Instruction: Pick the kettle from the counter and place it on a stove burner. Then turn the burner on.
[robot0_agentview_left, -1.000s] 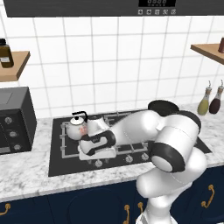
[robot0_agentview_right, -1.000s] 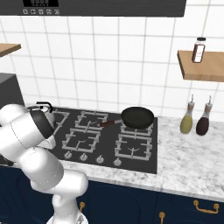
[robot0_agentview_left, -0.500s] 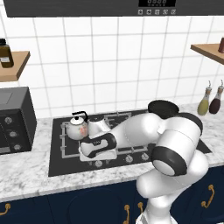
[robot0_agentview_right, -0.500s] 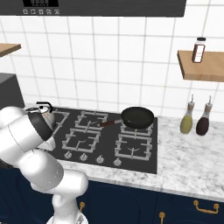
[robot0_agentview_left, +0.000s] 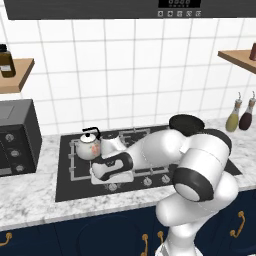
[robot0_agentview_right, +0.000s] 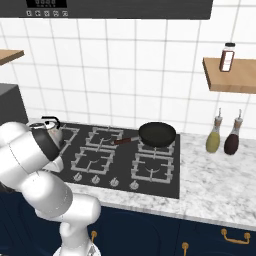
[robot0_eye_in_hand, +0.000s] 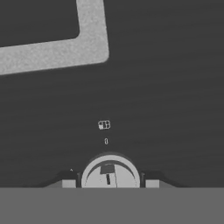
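Kettle (robot0_agentview_left: 89, 148) stands upright on a grate at the left end of the black cooktop (robot0_agentview_left: 65, 187), just right of the dark microwave (robot0_agentview_left: 17, 137) on the marble tabletop (robot0_agentview_left: 30, 200). Just in front of it, the white arm reaches low over the front row of controls, where the hand (robot0_eye_in_hand: 110, 183) pinches a round knob (robot0_eye_in_hand: 110, 173). Farther right, a frying pan (robot0_agentview_left: 186, 122) sits on a rear grate.

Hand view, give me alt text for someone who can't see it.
The pincer closes around a round silver stove knob on the black cooktop, fingertips on either side. Above it sits a small burner symbol; a pale grate corner shows top left.
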